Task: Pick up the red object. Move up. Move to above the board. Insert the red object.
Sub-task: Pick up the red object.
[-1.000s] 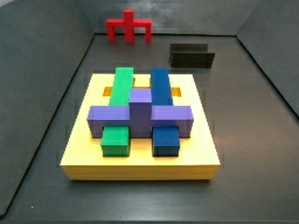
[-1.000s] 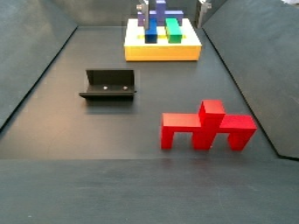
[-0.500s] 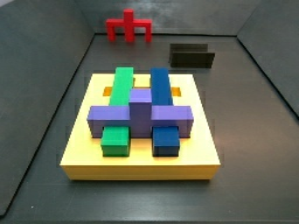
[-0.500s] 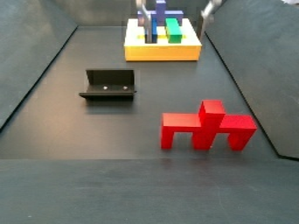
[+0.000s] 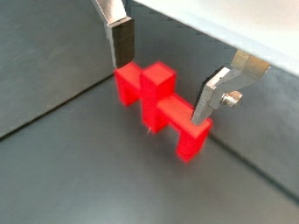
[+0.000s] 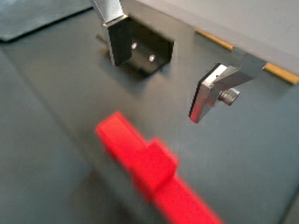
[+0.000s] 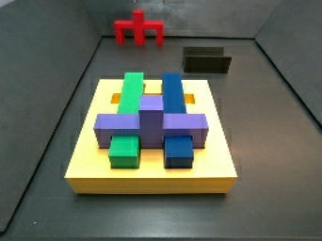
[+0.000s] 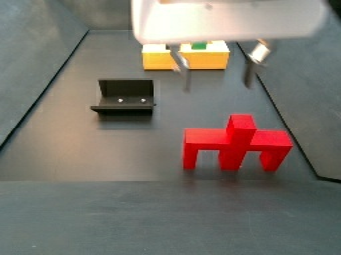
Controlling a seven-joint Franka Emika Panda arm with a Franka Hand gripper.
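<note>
The red object (image 8: 237,146) stands upright on the dark floor, with its legs down and its stem up. It also shows in both wrist views (image 5: 152,96) (image 6: 146,171) and far back in a side view (image 7: 138,28). My gripper (image 8: 217,58) hangs open and empty in the air above the floor, between the red object and the board (image 8: 202,60), which it partly hides. In a wrist view the open gripper (image 5: 167,79) has its fingers (image 5: 122,44) on either side of the red object, clear of it. The yellow board (image 7: 151,165) carries green, blue and purple blocks.
The fixture (image 8: 124,97) stands on the floor to one side of the red object and shows in a side view (image 7: 208,60) and a wrist view (image 6: 146,51). Dark walls enclose the floor.
My gripper has moved from near the board toward the red object and now fills the top of a side view. The red object, board and fixture have not moved.
</note>
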